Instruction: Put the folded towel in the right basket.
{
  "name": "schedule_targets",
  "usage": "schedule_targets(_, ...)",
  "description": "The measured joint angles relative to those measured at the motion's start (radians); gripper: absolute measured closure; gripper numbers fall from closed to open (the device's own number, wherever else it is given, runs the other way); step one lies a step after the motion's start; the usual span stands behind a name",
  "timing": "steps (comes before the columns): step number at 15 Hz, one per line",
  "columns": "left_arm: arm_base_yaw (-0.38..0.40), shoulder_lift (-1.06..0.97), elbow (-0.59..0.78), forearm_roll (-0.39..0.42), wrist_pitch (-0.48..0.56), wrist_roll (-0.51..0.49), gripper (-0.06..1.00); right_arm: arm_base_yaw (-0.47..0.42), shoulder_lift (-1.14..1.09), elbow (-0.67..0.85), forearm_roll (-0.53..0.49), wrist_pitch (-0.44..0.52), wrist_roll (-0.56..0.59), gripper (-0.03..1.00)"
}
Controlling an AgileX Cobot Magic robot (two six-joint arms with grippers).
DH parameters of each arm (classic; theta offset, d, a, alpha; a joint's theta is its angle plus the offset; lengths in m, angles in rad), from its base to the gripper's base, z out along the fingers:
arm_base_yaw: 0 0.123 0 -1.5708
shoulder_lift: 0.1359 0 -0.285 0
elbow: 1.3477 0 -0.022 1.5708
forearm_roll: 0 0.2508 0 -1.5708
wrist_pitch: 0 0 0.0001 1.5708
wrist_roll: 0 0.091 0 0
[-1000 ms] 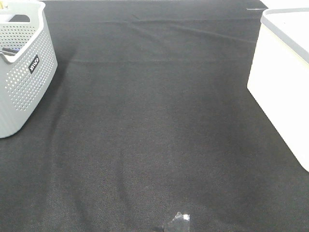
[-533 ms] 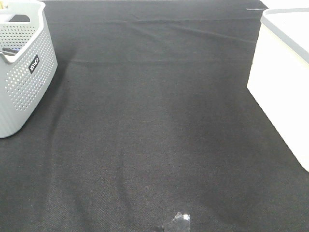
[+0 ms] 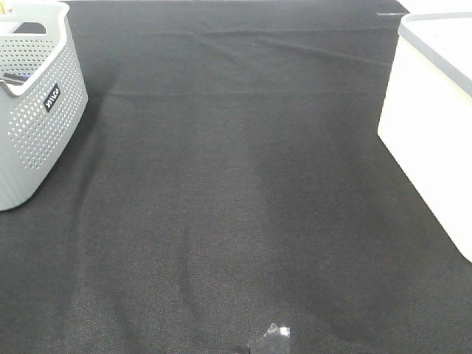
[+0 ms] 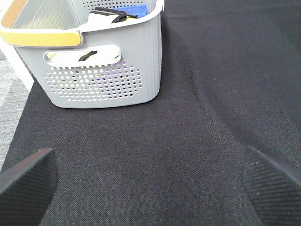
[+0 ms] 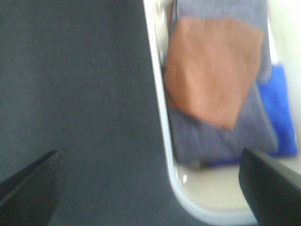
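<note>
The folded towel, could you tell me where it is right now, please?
In the right wrist view, the folded towel lies inside the right basket, on top of a grey cloth beside a blue cloth.

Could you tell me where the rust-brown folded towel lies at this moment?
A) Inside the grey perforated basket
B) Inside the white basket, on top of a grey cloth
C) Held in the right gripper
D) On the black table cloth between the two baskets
B: the right wrist view shows the folded towel inside the right basket, lying on a grey cloth beside a blue cloth, with the right gripper open and empty.
</note>
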Motion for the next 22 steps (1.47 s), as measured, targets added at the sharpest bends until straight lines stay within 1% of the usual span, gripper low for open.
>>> schedule_targets(1,0.000,0.000,0.000,0.000,0.000,0.000,-0.05,0.000,-0.095,0.106,0.000,-0.008,0.002,0.00)
schedule_targets(4,0.000,0.000,0.000,0.000,0.000,0.000,-0.05,0.000,-0.397,0.407,-0.007,-0.104,0.002,0.00)
schedule_targets(5,0.000,0.000,0.000,0.000,0.000,0.000,-0.05,0.000,-0.478,0.478,-0.011,-0.124,0.002,0.00)
schedule_targets(6,0.000,0.000,0.000,0.000,0.000,0.000,-0.05,0.000,-0.478,0.478,-0.011,-0.124,0.002,0.00)
schedule_targets(7,0.000,0.000,0.000,0.000,0.000,0.000,-0.05,0.000,-0.616,0.583,-0.012,-0.143,0.002,0.00)
schedule_targets(10,0.000,0.000,0.000,0.000,0.000,0.000,-0.05,0.000,-0.893,0.746,-0.011,-0.142,0.002,0.00)
schedule_targets(14,0.000,0.000,0.000,0.000,0.000,0.000,-0.05,0.000,-1.192,0.831,0.005,-0.131,-0.005,0.00)
schedule_targets(15,0.000,0.000,0.000,0.000,0.000,0.000,-0.05,0.000,-1.224,0.842,0.008,-0.123,-0.014,0.00)
schedule_targets(18,0.000,0.000,0.000,0.001,0.000,0.000,-0.05,0.000,-1.229,0.873,0.024,-0.113,-0.058,0.01)
schedule_targets(22,0.000,0.000,0.000,0.001,0.000,0.000,-0.05,0.000,-1.229,0.875,0.030,-0.113,-0.073,0.01)
